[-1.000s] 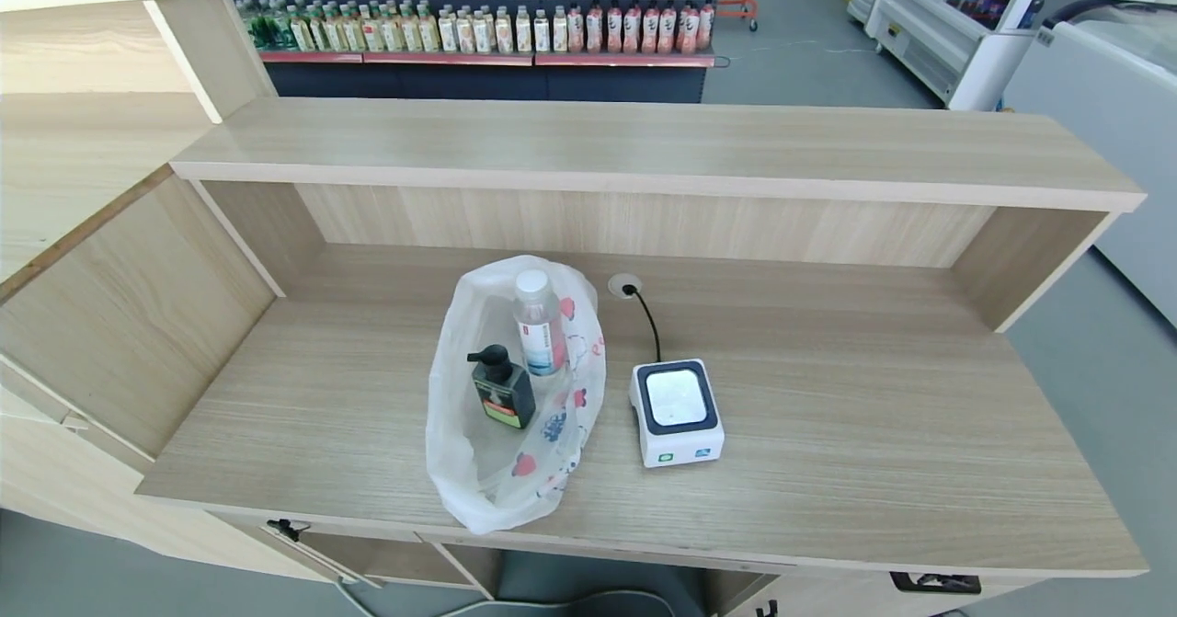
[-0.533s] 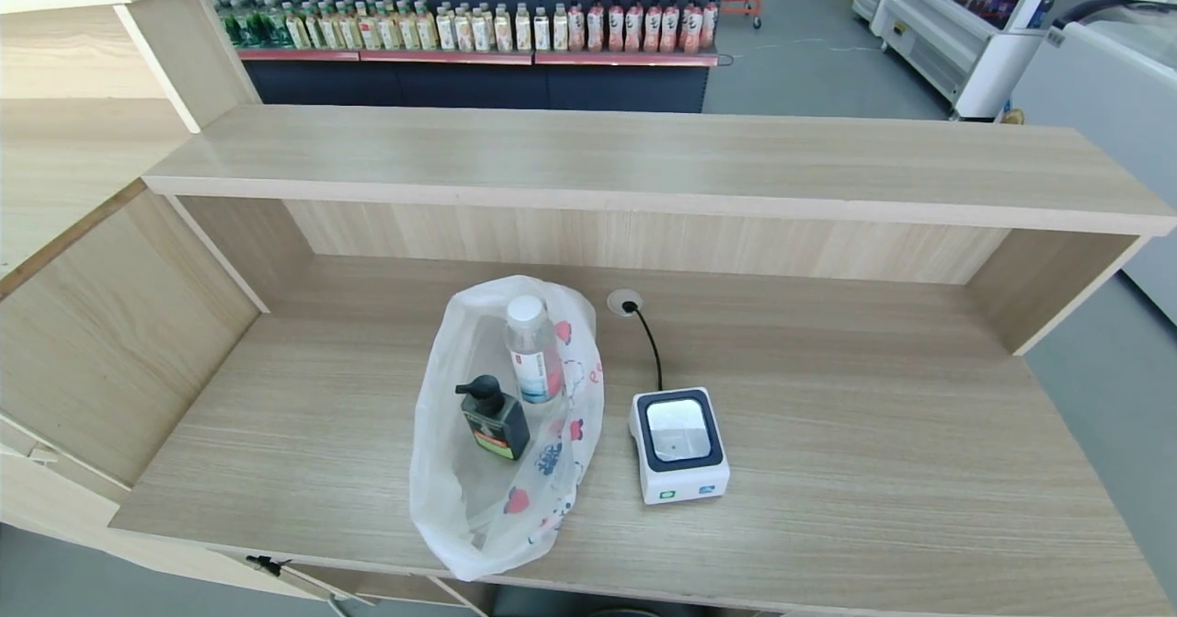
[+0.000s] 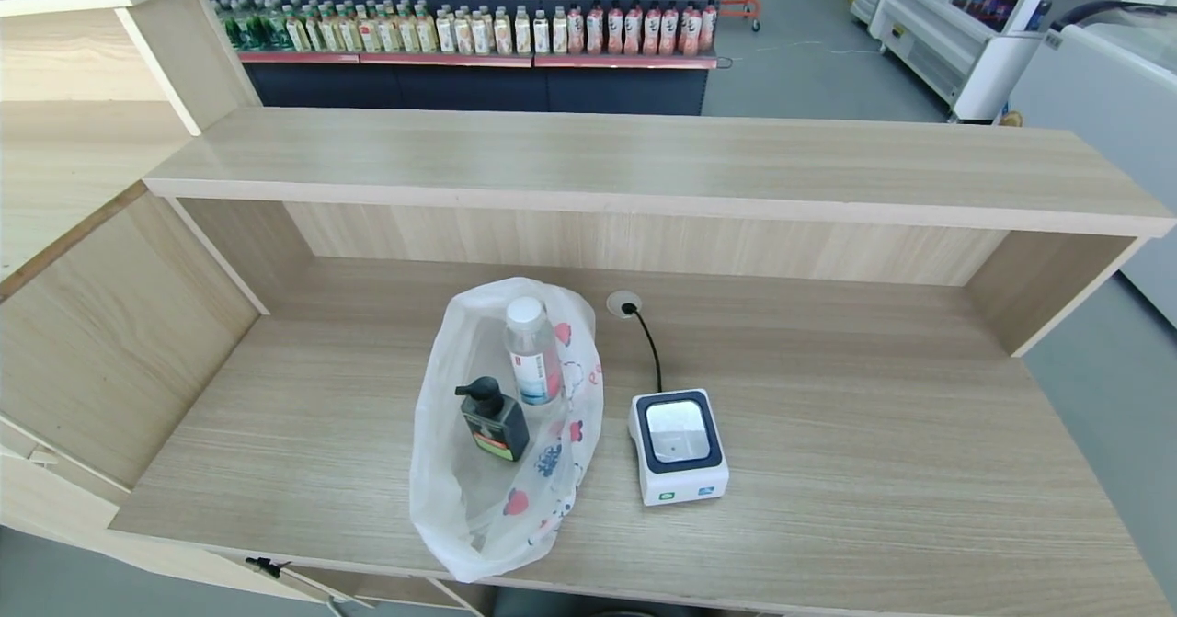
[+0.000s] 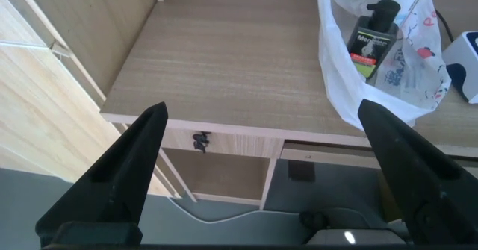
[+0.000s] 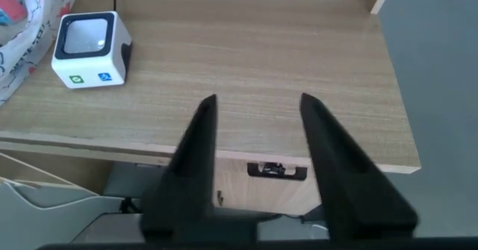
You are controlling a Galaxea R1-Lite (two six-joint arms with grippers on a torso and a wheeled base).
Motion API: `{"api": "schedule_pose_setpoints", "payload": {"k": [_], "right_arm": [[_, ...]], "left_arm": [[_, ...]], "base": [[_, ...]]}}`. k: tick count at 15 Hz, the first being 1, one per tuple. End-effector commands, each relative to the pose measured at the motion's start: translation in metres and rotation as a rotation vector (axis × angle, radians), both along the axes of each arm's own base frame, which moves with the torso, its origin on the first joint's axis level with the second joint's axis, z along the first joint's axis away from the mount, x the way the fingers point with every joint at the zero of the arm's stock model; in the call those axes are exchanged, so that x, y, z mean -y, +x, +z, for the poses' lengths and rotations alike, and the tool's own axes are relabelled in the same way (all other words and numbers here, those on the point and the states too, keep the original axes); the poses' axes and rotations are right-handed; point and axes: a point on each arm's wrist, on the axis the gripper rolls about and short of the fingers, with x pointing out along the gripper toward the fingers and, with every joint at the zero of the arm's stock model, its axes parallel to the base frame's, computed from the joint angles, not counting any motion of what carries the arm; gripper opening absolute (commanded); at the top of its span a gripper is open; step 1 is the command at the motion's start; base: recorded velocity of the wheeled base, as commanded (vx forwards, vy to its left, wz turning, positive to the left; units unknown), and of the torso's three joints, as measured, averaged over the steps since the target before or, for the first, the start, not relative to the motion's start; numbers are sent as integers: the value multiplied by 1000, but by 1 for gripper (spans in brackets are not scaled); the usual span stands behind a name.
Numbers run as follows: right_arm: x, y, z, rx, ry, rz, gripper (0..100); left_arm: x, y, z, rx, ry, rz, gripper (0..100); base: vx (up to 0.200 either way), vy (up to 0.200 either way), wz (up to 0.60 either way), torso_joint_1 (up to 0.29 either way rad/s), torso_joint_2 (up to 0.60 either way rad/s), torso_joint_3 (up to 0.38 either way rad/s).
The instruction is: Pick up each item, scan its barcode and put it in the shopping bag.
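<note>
A white plastic shopping bag (image 3: 441, 497) with red and blue prints lies open on the wooden counter (image 3: 828, 470). Inside it stand a dark pump bottle (image 3: 495, 422) and a clear water bottle (image 3: 531, 352) with a white cap. A white barcode scanner (image 3: 679, 447) sits just right of the bag. My left gripper (image 4: 261, 107) hangs open, its fingers wide apart, in front of the counter's front edge, near the bag (image 4: 351, 93) and pump bottle (image 4: 370, 45). My right gripper (image 5: 258, 98) is half open and closing, before the front edge, off to the side of the scanner (image 5: 86, 48).
A black cable (image 3: 649, 346) runs from the scanner to a grommet hole (image 3: 624, 303). A raised ledge (image 3: 644, 162) walls the back, and wooden side panels (image 3: 129, 341) close both ends. Bare wood stretches right of the scanner. Drawer locks sit under the front edge.
The whole head view has shifted since a second ago, so the camera moved. The bag, both bottles and the scanner keep their places.
</note>
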Motion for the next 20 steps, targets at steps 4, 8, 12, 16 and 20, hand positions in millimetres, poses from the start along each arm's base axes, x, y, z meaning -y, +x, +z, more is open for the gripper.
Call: {"api": "schedule_pose_setpoints", "payload": {"k": [4,8,12,16,20], "right_arm": [[0,0,0,-2,7,0,0],[0,0,0,-1,7,0,0],[0,0,0,-1,7,0,0],[0,0,0,-1,7,0,0],[0,0,0,-1,7,0,0]], "left_arm": [[0,0,0,1,0,1,100],[0,0,0,1,0,1,100],[0,0,0,1,0,1,100],[0,0,0,1,0,1,100],[0,0,0,1,0,1,100]], "base": [[0,0,0,0,0,0],[0,0,0,0,0,0],[0,0,0,0,0,0],[0,0,0,0,0,0],[0,0,0,0,0,0]]}}
